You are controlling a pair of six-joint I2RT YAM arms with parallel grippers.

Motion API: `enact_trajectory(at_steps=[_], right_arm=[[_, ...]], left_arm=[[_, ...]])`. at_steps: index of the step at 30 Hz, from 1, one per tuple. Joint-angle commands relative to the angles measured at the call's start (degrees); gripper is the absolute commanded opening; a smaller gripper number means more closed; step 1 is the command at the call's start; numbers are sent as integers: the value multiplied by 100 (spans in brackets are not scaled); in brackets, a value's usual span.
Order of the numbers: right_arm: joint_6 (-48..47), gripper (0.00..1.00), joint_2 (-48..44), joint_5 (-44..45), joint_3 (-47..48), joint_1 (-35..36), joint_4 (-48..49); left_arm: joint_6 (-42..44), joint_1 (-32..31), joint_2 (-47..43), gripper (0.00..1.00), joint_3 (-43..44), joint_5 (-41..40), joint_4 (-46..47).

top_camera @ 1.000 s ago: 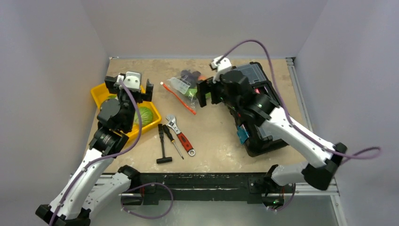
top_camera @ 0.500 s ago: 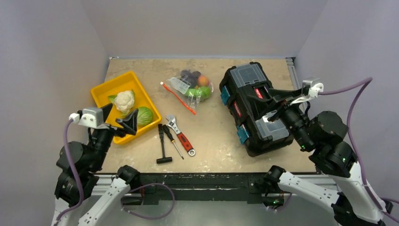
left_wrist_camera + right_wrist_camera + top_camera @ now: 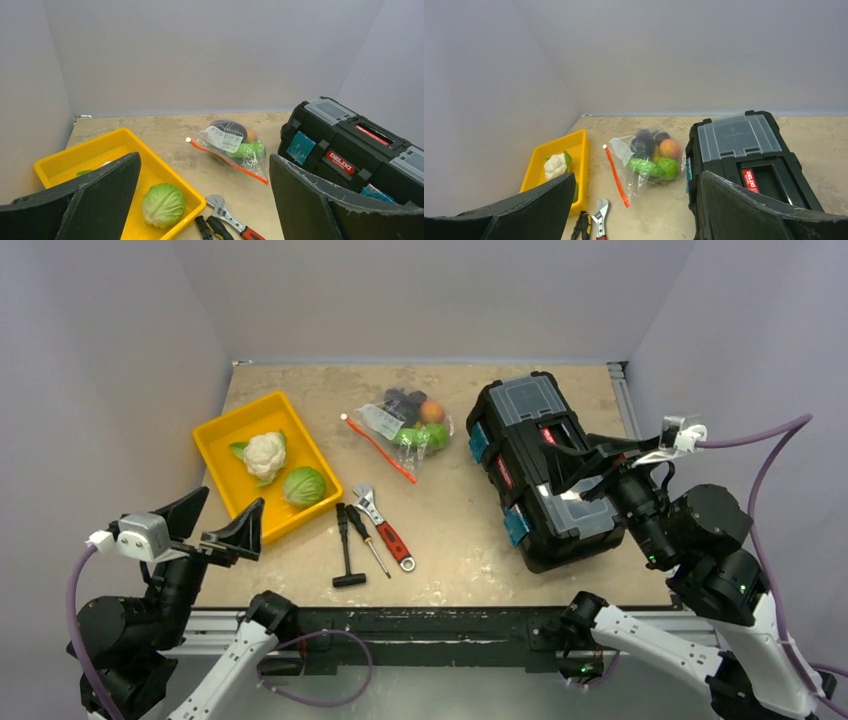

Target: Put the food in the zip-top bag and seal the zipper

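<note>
My left claw and my right claw gape fully wide, gripping nothing. The food sits inside the zip-top bag, well apart from both.

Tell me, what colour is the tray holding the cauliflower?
Yellow. The tray shows best in the top external view.

Setting: robot test cell in a lab. What shows you this: bare grey partition walls on three sides; scuffed board tabletop; black metal rail along its near edge, two robot arms bolted there; purple cables trailing; staged props: toolbox, yellow tray, hand tools, bagged toy food.
</note>
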Motion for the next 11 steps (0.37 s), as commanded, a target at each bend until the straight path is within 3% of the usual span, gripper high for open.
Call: enact_trajectory(at_steps=[1,11], right_arm=[[107,99,-126,187,64,5,113],[44,99,-562,604,-244,5,537]], left_arm=[[58,9,-112,100,172,-151,-167],[143,3,-164,100,225,-182,-226]])
